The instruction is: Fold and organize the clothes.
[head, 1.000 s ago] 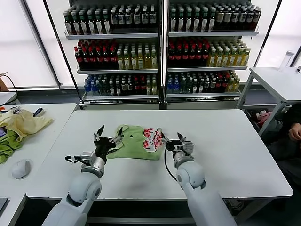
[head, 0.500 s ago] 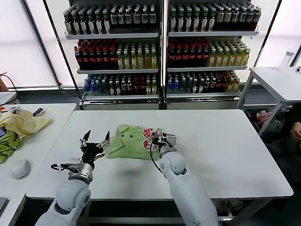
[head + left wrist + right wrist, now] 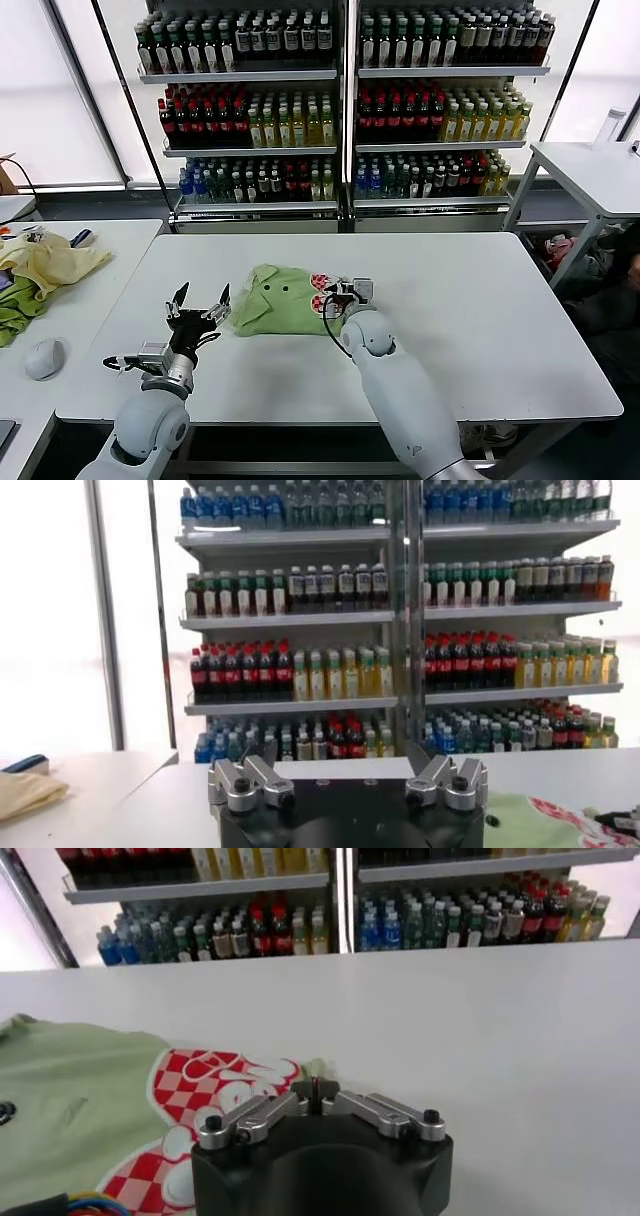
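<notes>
The right end effector (image 3: 343,293) pinched the shirt (image 3: 281,297) at its right edge, mid-counter (image 3: 480,300), apparently to drag it rightward, while the left end effector (image 3: 198,312) waited spread open, empty, just left.

The white table (image 3: 480,320) carries one thing: the polo shirt (image 3: 278,298), bunched near the middle, a little toward 9 o'clock, with its red-and-white print (image 3: 322,290) at the 3 o'clock end. On the side table (image 3: 70,310) at 9 o'clock lie a yellow cloth (image 3: 50,262), a green cloth (image 3: 18,308) and a pale rounded object (image 3: 44,358).
</notes>
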